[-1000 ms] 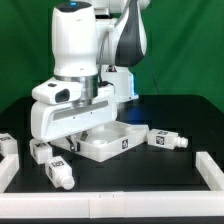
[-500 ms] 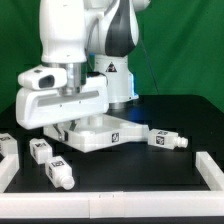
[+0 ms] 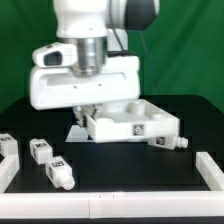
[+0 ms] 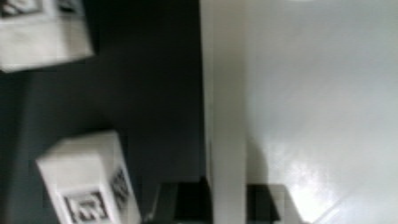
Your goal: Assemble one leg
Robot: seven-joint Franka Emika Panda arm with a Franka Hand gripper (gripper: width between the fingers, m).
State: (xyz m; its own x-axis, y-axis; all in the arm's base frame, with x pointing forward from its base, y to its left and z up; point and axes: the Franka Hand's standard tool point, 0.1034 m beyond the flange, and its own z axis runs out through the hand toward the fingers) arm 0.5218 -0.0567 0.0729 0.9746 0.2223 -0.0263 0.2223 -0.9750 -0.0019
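The white panel (image 3: pixel 135 122) has shifted from the lower middle of the exterior view to the right and a little higher. Its right corner now partly covers the leg (image 3: pixel 176 142) at right centre, where earlier the two lay side by side. The gripper (image 3: pixel 90 108), clamped on the panel's left edge, has swung from left of centre toward the middle. The arm's white wrist block (image 3: pixel 85 85) stands higher in the frame.

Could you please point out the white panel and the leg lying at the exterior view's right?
white panel (image 3: pixel 120 128): exterior view, its front wall.
leg (image 3: pixel 172 142): exterior view, middle of its body.
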